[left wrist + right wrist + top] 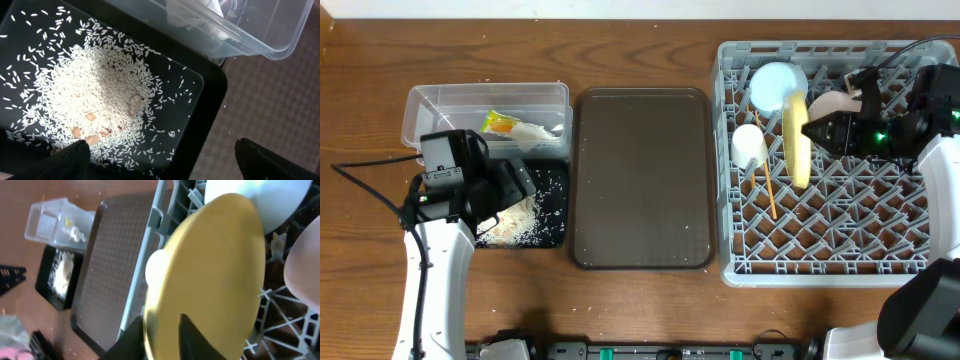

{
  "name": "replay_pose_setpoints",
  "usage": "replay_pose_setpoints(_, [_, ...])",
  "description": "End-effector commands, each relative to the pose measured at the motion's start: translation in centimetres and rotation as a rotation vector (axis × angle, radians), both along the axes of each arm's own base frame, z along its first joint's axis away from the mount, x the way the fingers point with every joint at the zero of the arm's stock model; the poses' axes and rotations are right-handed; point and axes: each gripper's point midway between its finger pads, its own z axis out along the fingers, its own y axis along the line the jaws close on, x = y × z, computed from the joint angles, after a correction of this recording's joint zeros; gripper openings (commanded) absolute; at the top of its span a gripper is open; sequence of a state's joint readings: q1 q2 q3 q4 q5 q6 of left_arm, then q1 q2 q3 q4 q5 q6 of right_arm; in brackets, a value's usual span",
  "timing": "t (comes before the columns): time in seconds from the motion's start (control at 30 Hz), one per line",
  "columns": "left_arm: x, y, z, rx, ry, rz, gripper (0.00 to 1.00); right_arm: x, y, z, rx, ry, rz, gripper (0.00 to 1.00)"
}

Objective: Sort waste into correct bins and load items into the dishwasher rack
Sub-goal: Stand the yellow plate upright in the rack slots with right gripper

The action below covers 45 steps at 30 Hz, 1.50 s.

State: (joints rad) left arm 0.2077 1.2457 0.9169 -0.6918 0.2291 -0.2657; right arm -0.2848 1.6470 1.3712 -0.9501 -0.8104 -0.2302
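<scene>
While my left tool (162, 159) hangs released and empty over the black tray (210, 100), where the rice (95, 95) lies, with the clear tub (430, 100) at its 12 o'clock, the work is on the right. My right tool (817, 128) is letting go of the yellow plate (797, 140) on its edge inside the rack (820, 272). The white cup (748, 147) is at the plate's 9 o'clock, the blue bowl (775, 85) at 11, the pink bowl (835, 103) at 2. I think the rim should stand straight between two peg rows, touching no neighbour, and my tool should come away only when the pegs carry it.
</scene>
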Motion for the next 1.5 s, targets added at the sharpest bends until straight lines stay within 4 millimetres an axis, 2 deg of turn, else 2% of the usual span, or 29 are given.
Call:
replay_pose_setpoints(0.0, [0.4, 0.3, 0.6, 0.007, -0.015, 0.008, 0.95, 0.0, -0.3, -0.4, 0.007, 0.009, -0.008, 0.28])
replay_pose_setpoints(0.1, [0.4, 0.3, 0.6, 0.008, -0.015, 0.008, 0.95, 0.0, -0.3, -0.4, 0.006, 0.008, -0.008, 0.33])
replay_pose_setpoints(0.4, [0.4, 0.3, 0.6, 0.008, -0.015, 0.008, 0.95, 0.4, -0.4, -0.2, 0.001, -0.013, -0.008, 0.36])
replay_pose_setpoints(0.47, [0.4, 0.3, 0.6, 0.008, -0.015, 0.008, 0.95, 0.6, -0.6, -0.2, -0.003, -0.018, -0.016, 0.43])
replay_pose_setpoints(0.63, [0.4, 0.3, 0.6, 0.008, -0.015, 0.008, 0.95, 1.3, -3.4, -2.0, -0.136, 0.066, -0.167, 0.58])
replay_pose_setpoints(0.77, [0.4, 0.3, 0.6, 0.008, -0.015, 0.008, 0.95, 1.5, -5.2, -2.8, -0.238, 0.076, -0.219, 0.62])
replay_pose_setpoints(1.07, [0.4, 0.3, 0.6, 0.008, -0.015, 0.008, 0.95, 4.3, -6.5, -1.4, -0.266, -0.042, -0.284, 0.70])
replay_pose_setpoints(1.1, [0.4, 0.3, 0.6, 0.008, -0.015, 0.008, 0.95, 4.5, -6.5, -1.3, -0.267, -0.052, -0.285, 0.73])
replay_pose_setpoints(1.13, [0.4, 0.3, 0.6, 0.008, -0.015, 0.008, 0.95, 4.6, -6.5, -1.2, -0.267, -0.054, -0.285, 0.99])
replay_pose_setpoints(1.47, [0.4, 0.3, 0.6, 0.008, -0.015, 0.008, 0.95, 4.3, -6.5, -1.4, -0.265, -0.042, -0.284, 0.99])
